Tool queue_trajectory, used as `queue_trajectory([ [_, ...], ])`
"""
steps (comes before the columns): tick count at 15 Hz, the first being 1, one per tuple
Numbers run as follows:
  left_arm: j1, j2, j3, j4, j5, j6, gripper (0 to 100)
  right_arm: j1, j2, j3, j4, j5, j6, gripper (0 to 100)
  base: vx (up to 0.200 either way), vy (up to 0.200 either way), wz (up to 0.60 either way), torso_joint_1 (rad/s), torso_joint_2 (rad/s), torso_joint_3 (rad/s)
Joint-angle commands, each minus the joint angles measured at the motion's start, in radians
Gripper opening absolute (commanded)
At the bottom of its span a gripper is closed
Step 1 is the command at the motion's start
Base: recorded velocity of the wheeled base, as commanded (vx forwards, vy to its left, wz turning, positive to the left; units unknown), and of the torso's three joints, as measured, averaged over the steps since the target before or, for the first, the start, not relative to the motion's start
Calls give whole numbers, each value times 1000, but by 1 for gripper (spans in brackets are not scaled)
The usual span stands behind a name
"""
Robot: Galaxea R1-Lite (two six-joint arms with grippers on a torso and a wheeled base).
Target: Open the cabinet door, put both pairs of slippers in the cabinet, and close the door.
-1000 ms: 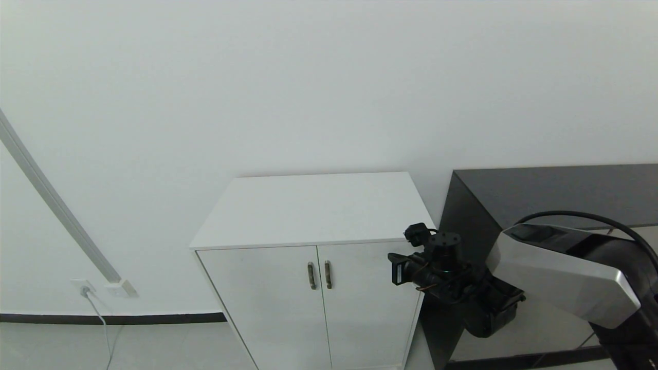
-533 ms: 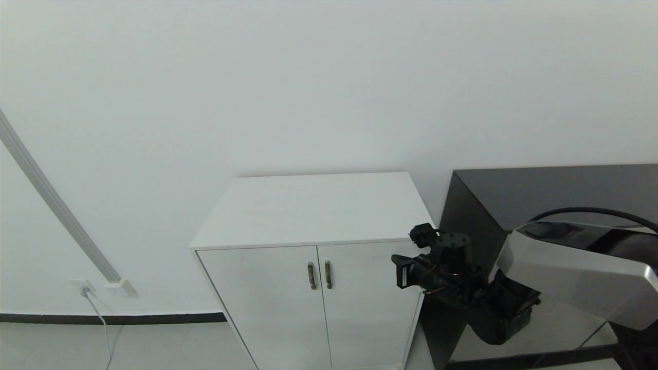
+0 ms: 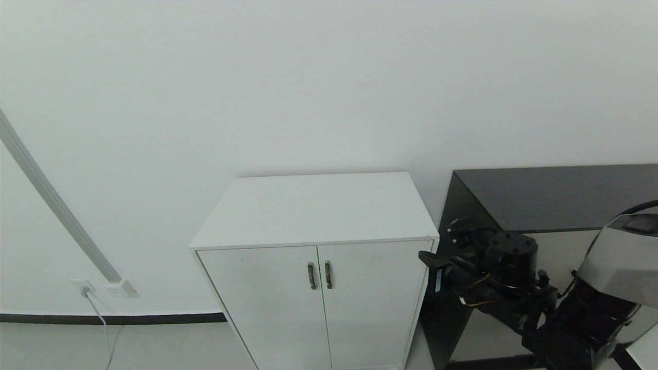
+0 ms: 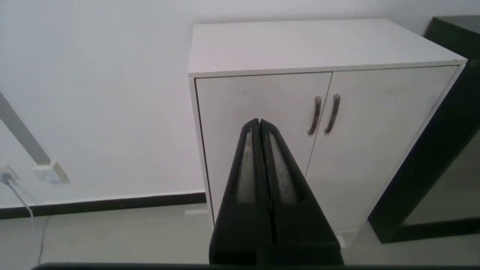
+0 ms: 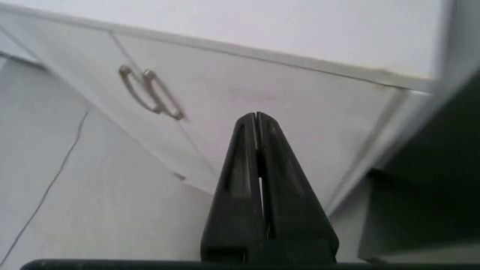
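white cabinet [image 3: 313, 210] stands against the pale wall, its flat top bare. both doors are shut, the left door [image 3: 262, 303] and right door [image 3: 370, 298] meeting at the middle seam. two dark upright handles [image 3: 311, 275] sit just beside each other, one either side of that seam. just beside the cabinet's right side is a black cabinet with pale doors. the right arm [image 3: 509, 272] hangs in front of that black cabinet, near the white cabinet's right edge and not touching it. the right gripper [image 5: 256, 115] has its jaws pressed together with nothing between them, and it points at the right door. the left gripper [image 4: 259, 121] is pinched closed too, holding nothing, and it faces the left door from a way off. low on the wall to the left is a socket [image 3: 82, 285] with a cable [image 3: 103, 324] trailing down. a grey conduit [image 3: 51, 200] slants down towards the socket.
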Motion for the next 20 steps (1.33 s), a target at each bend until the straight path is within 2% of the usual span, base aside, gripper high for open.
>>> queue_trajectory([
  [1,1,1,0,0,0,1,0,-66,-105,94,-12,-55,0,0,0,0,0,0,0,0],
  [2,1,1,0,0,0,1,0,-97,-131,126,-12,-69,0,0,0,0,0,0,0,0],
  [6,1,1,0,0,0,1,0,-313,-320,327,-9,-72,-10,0,0,0,0,0,0,0],
  [10,1,1,0,0,3,0,0,-430,-478,499,-7,-23,-13,0,0,0,0,0,0,0],
  [13,1,1,0,0,3,0,0,-474,-578,557,13,-6,-37,0,0,0,0,0,0,0],
  [20,1,1,0,0,4,-2,0,-491,-931,557,390,30,-93,0,0,0,0,0,0,0],
])
